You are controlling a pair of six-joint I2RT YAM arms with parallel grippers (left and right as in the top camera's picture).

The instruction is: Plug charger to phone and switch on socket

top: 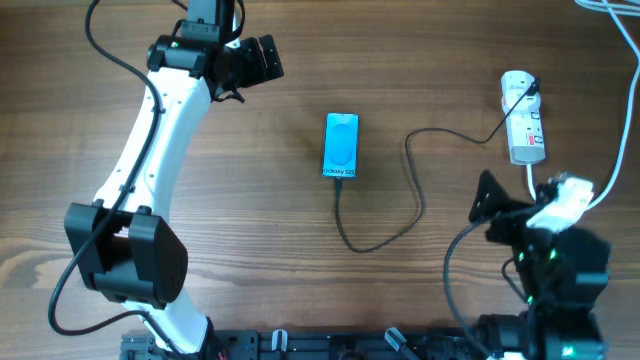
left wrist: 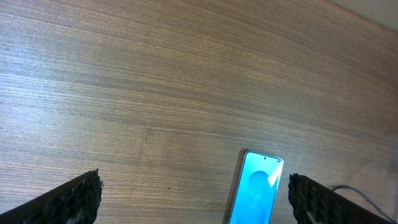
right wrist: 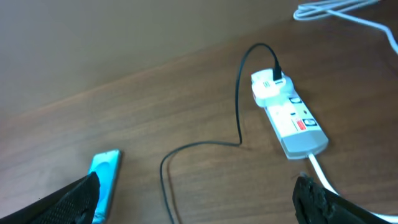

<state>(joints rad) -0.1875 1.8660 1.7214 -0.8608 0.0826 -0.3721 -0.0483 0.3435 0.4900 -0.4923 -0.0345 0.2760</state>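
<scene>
The phone (top: pixel 341 146) lies flat at the table's middle, cyan screen up. It also shows in the left wrist view (left wrist: pixel 255 190) and the right wrist view (right wrist: pixel 106 174). The thin black charger cable (top: pixel 418 205) runs from the phone's near end, loops, and reaches a white adapter on the socket (top: pixel 523 118). The socket (right wrist: pixel 289 109) is a white strip with a red mark; the cable (right wrist: pixel 238 118) enters its far end. My left gripper (top: pixel 262 58) is open and empty, left of and beyond the phone (left wrist: pixel 196 208). My right gripper (top: pixel 520 200) is open and empty, near the socket's front end (right wrist: pixel 196 205).
A thick white cord (top: pixel 612 170) trails from the socket's near end, passes by my right gripper and runs up the right edge; it also shows in the right wrist view (right wrist: pixel 323 177). The table is bare wood (top: pixel 300 260).
</scene>
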